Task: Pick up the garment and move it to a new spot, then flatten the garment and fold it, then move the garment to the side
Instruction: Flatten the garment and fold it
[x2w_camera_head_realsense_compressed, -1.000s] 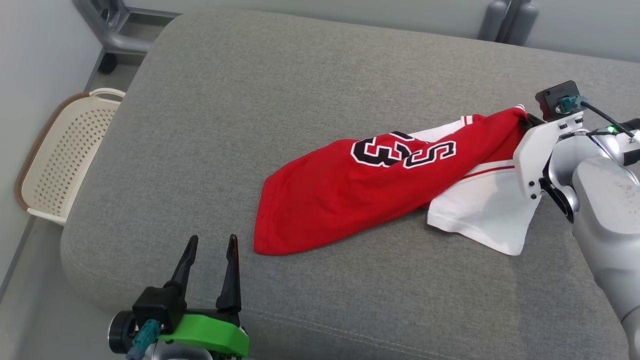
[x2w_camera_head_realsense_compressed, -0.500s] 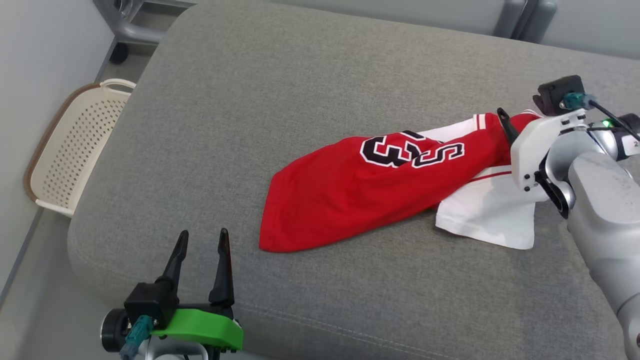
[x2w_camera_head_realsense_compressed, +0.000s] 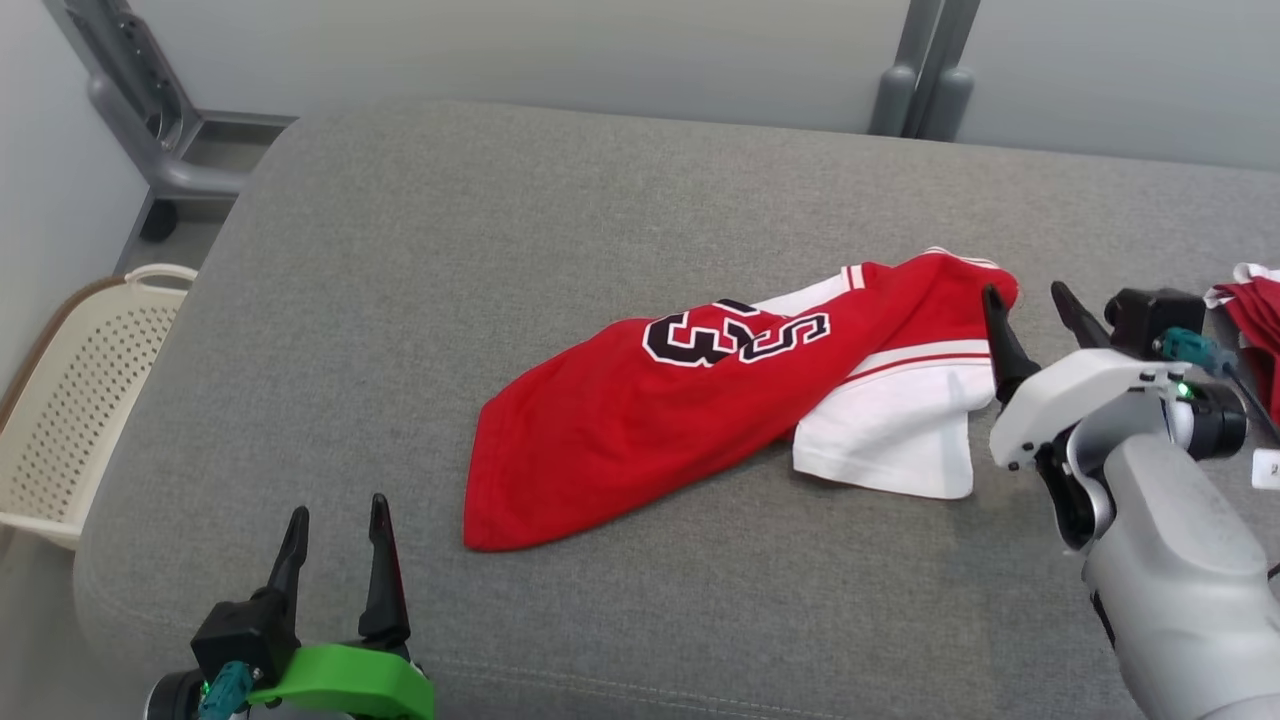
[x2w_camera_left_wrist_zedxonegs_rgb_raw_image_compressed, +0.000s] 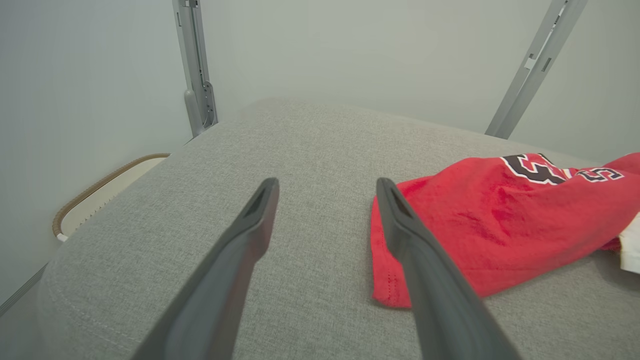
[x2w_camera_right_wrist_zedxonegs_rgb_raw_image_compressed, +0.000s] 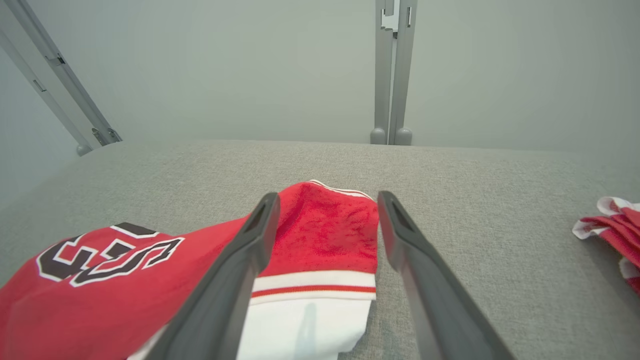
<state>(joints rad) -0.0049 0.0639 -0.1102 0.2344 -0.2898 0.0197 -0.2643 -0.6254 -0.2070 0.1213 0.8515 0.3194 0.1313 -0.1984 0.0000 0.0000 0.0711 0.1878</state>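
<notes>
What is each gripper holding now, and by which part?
Nothing is held. The right gripper stands open at the red end of the garment; the left gripper is open too, apart from it.

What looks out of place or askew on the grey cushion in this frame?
The red-and-white garment lies crumpled and diagonal on the cushion, its printed number creased. A second red-and-white cloth sits bunched at the right edge. Nothing looks damaged.
</notes>
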